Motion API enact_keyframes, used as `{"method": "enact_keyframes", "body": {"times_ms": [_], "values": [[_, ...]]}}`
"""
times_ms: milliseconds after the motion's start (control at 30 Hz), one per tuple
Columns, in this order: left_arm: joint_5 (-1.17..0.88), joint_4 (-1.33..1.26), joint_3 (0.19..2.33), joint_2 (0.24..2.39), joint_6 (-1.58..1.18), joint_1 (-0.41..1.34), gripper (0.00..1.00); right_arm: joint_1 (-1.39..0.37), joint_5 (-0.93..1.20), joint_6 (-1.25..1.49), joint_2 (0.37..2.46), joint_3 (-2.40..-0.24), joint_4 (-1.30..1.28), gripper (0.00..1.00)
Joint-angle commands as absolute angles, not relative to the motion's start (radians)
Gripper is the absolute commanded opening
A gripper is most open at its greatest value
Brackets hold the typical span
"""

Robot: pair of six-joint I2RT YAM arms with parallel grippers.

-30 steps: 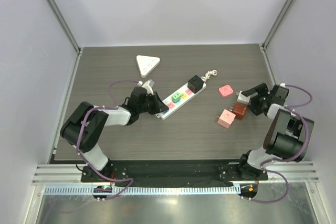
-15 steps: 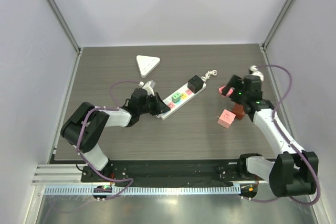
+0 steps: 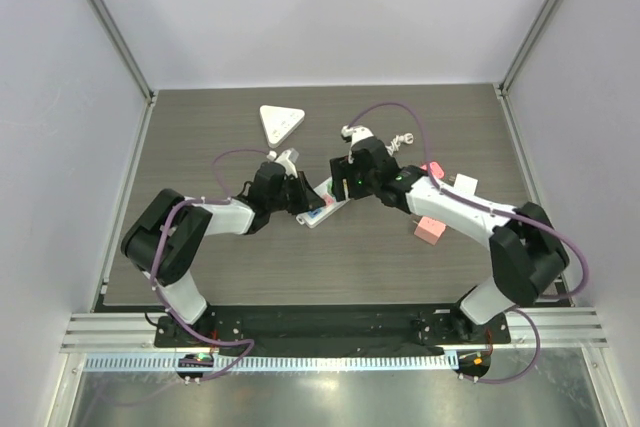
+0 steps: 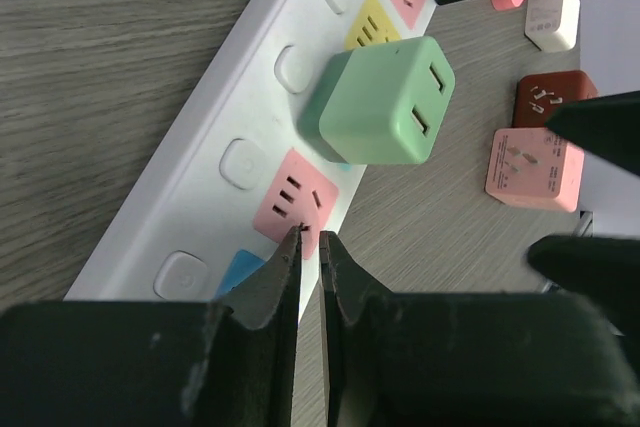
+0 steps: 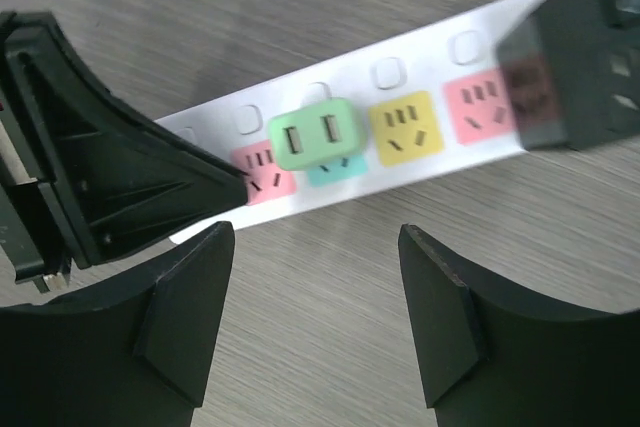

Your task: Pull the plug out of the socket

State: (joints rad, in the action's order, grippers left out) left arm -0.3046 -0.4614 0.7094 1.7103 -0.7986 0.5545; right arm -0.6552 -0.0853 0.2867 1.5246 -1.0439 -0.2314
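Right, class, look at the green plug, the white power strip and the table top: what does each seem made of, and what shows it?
The green plug looks like moulded plastic: matt, even colour, rounded corners. The power strip seems smooth white plastic with a faint sheen. The table shows grey-brown wood grain, perhaps laminate; unclear.

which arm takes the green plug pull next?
Right. The right gripper is open and lined up with the green plug. The left gripper is shut, tips on the power strip near its end, seemingly bracing it.
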Motion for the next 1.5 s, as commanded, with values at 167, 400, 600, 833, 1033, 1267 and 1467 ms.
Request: {"method": "enact_keyframes", "body": {"times_ms": [167,400,600,833,1033,1267,1467], "values": [[-0.284,-0.422,0.741,1.723,-0.765,0.557,0.14,-0.716,-0.097,0.215,1.638,-1.166,-0.198,0.69],[-0.287,-0.423,0.739,1.721,-0.767,0.557,0.15,-0.716,-0.164,0.21,1.68,-1.189,-0.195,0.68],[-0.287,-0.423,0.739,1.721,-0.767,0.557,0.15,-0.715,-0.176,0.167,1.715,-1.21,-0.207,0.64],[-0.287,-0.413,0.746,1.727,-0.765,0.557,0.13,-0.716,-0.173,0.123,1.756,-1.235,-0.209,0.62],[-0.279,-0.413,0.746,1.724,-0.767,0.555,0.13,-0.715,-0.163,0.107,1.793,-1.247,-0.206,0.62],[-0.264,-0.388,0.801,1.778,-0.767,0.549,0.09,-0.715,-0.155,0.13,1.816,-1.258,-0.193,0.59],[-0.273,-0.406,0.81,1.802,-0.773,0.551,0.09,-0.715,-0.158,0.156,1.822,-1.261,-0.18,0.53]]}}
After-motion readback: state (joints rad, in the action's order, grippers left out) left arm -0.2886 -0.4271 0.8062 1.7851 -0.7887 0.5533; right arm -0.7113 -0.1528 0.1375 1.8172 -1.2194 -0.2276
